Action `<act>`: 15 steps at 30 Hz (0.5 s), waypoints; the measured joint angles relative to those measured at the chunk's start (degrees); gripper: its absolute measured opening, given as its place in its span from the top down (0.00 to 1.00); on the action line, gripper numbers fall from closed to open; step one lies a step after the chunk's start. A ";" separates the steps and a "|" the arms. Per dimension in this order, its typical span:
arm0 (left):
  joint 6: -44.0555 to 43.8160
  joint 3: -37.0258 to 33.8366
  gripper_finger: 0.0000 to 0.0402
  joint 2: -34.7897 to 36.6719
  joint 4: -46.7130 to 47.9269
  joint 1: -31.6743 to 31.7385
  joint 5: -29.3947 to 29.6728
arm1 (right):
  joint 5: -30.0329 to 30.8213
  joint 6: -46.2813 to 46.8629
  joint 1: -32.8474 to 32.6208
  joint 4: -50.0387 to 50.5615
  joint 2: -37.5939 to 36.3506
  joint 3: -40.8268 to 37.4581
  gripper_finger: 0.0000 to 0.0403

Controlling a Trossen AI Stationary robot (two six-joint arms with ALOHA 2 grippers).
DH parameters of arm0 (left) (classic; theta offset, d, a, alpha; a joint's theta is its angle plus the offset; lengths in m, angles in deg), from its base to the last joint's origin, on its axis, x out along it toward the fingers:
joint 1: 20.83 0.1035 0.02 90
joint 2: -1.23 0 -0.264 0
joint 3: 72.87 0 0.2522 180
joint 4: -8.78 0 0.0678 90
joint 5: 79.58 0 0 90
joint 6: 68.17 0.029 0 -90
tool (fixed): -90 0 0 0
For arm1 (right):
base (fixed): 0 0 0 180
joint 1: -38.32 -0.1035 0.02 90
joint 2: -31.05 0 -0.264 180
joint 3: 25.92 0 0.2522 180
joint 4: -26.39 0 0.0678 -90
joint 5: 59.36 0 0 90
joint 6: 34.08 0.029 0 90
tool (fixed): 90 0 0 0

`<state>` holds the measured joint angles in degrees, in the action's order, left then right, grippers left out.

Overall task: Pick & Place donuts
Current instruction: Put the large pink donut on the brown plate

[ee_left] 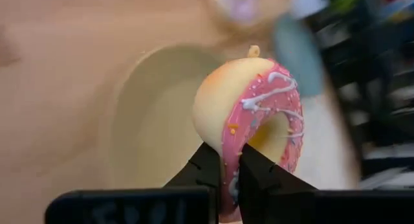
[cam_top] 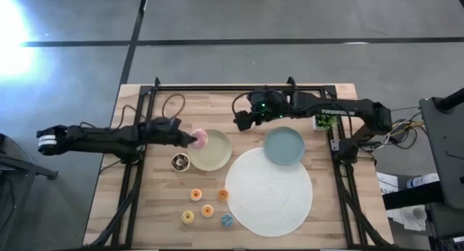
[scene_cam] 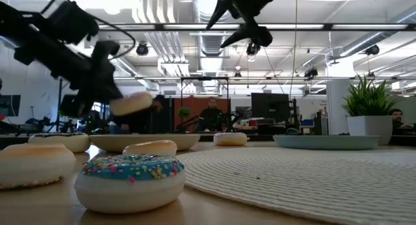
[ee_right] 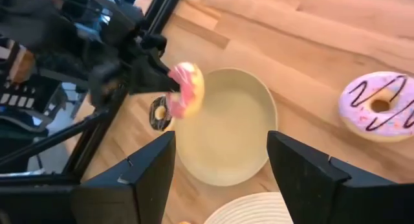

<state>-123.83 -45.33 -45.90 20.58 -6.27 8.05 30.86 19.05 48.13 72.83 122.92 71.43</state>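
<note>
The left gripper point(ee_left: 223, 175) was closed on the pink iced donut point(ee_left: 259, 123), pinching the ring's rim so that the donut stood on edge with its hole facing sideways. In the high view the left gripper point(cam_top: 190, 139) held the pink iced donut point(cam_top: 199, 138) over the back-left rim of the beige plate point(cam_top: 214, 158), clear of the plate's surface; the low view showed the donut point(scene_cam: 132, 103) raised above the plate point(scene_cam: 144, 142). The plate's centre lay just beyond the donut along the left arm's line of reach, so the release was judged to need a short advance toward the plate's middle before lowering. The right gripper point(ee_right: 220, 162) hung above the back of the table with its fingers spread wide and empty, looking down on the same plate. The purple-white iced donut point(ee_right: 380, 106) lay flat on the wood just beside the beige plate, nearer to the right arm. The brown-white iced donut point(cam_top: 180, 162) rested on the table beside the plate's left edge, and the mini donuts point(cam_top: 206, 204) lay grouped nearer the front edge, left of the white round mat point(cam_top: 270, 193). The teal plate point(cam_top: 284, 146) sat touching the mat's back edge
</note>
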 joint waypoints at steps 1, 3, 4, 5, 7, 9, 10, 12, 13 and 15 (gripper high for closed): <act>0.93 0.00 0.99 -1.22 0.36 -0.01 0.00 | 0.04 -0.03 0.05 -0.29 0.01 0.00 0.42; 2.03 0.01 0.99 -3.80 0.21 -0.01 -0.02 | 0.05 -0.23 0.06 -0.54 0.68 0.00 0.42; 2.13 0.22 0.99 -5.07 0.10 -0.01 -0.02 | 0.05 -0.23 0.06 -0.80 1.14 0.00 0.42; 2.56 0.58 0.98 -6.37 0.15 -0.01 -0.03 | 0.01 -0.25 0.04 -1.01 1.69 0.00 0.42; 3.57 1.89 0.95 -9.14 0.06 -0.01 -0.04 | -0.31 -0.23 0.00 -1.23 2.78 -0.04 0.42; 4.56 3.26 0.90 -11.73 0.40 -0.01 0.00 | -1.42 -0.23 0.01 -1.73 3.75 -0.04 0.42; 5.04 4.12 0.86 -13.08 0.44 -0.01 0.02 | -1.96 -0.23 0.00 -1.72 4.27 -0.04 0.42; 6.49 5.84 0.79 -15.41 0.74 -0.01 0.02 | -2.99 -0.23 0.02 -1.75 5.19 -0.04 0.42; 7.31 6.90 0.76 -16.37 1.47 -0.01 0.05 | -3.33 -0.22 0.02 -1.76 5.67 -0.04 0.42; 8.72 8.95 0.69 -18.02 4.81 0.01 0.46 | -3.71 -0.20 -0.05 -1.71 6.10 -0.07 0.42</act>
<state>-115.12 -36.37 -63.92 25.39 -6.26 8.51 27.16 18.84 48.08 71.12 129.02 71.37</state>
